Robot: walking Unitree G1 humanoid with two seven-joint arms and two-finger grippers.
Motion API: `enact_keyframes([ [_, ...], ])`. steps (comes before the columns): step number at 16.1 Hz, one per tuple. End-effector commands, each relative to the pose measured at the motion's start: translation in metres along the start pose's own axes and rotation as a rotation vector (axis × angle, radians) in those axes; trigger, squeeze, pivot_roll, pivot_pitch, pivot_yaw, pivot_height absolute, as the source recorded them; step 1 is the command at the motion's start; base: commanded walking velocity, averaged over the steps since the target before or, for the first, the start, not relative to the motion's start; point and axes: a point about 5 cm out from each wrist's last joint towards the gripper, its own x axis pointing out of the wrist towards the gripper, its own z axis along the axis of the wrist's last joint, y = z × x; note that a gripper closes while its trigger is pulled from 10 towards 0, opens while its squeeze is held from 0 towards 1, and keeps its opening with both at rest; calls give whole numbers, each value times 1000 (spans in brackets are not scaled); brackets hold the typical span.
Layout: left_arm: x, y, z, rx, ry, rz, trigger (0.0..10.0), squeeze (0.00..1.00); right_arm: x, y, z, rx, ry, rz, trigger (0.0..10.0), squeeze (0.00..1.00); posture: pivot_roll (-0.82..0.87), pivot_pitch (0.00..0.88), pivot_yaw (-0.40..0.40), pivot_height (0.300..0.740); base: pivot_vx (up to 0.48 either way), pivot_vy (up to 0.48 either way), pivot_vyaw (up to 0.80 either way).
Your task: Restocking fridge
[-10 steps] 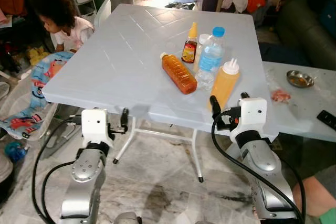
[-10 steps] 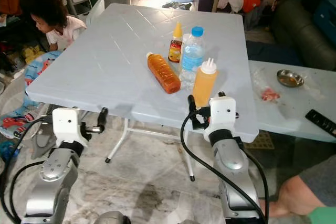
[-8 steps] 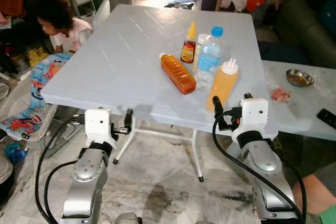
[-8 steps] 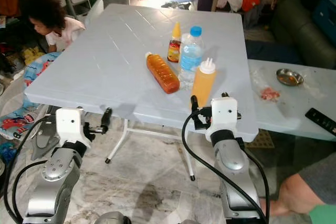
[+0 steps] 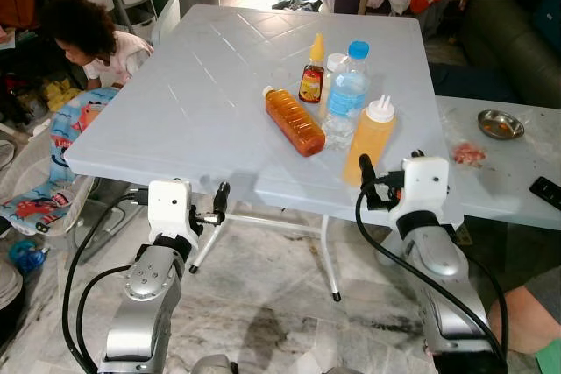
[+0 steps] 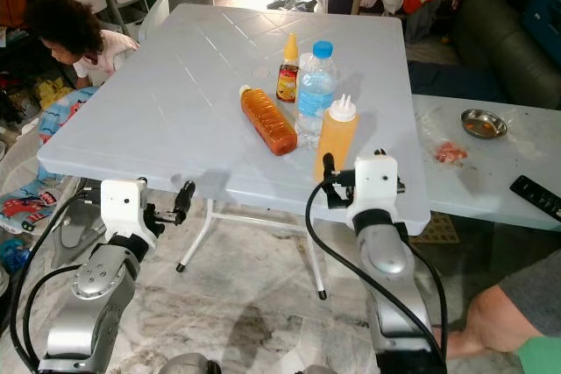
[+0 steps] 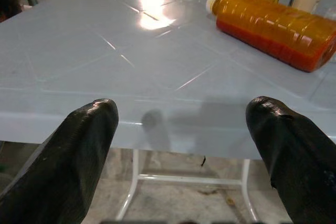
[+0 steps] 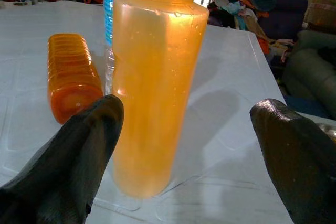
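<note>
right gripper (image 8: 184, 124) fingers spread just before the squeeze bottle (image 6: 337, 139) (upright, near the table (image 5: 202, 85) edge); a clumsy push could topple it. left gripper (image 7: 184, 124) spread too.

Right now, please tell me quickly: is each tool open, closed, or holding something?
Left tool: open, holds nothing, just in front of the table edge.
Right tool: open, holds nothing, facing the orange squeeze bottle.

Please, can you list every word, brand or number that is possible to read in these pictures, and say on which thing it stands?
None can be read.
Small sauce bottle: red and yellow label, print too small and blurred.
Water bottle: blue label, text unreadable.
Squeeze bottle: no label visible.
</note>
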Motion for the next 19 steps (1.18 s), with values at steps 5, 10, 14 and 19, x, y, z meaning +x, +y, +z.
enact_keyframes([
  [5,-1,1,5,14,-4,-5,10000,0,12,2,-1,-6,11,22,10000,0,10,19,15,740,0,0,0],
  [10,-1,0,5,17,2,-12,10000,0,21,2,2,-8,4,39,10000,0,11,24,19,740,0,0,0],
  [14,-1,1,5,22,6,-12,10000,0,28,0,4,-18,-4,47,10000,0,17,25,17,740,0,0,0],
  [19,-1,1,5,30,12,-12,10000,0,40,-2,5,-25,-13,63,10000,0,24,22,20,740,0,0,0],
])
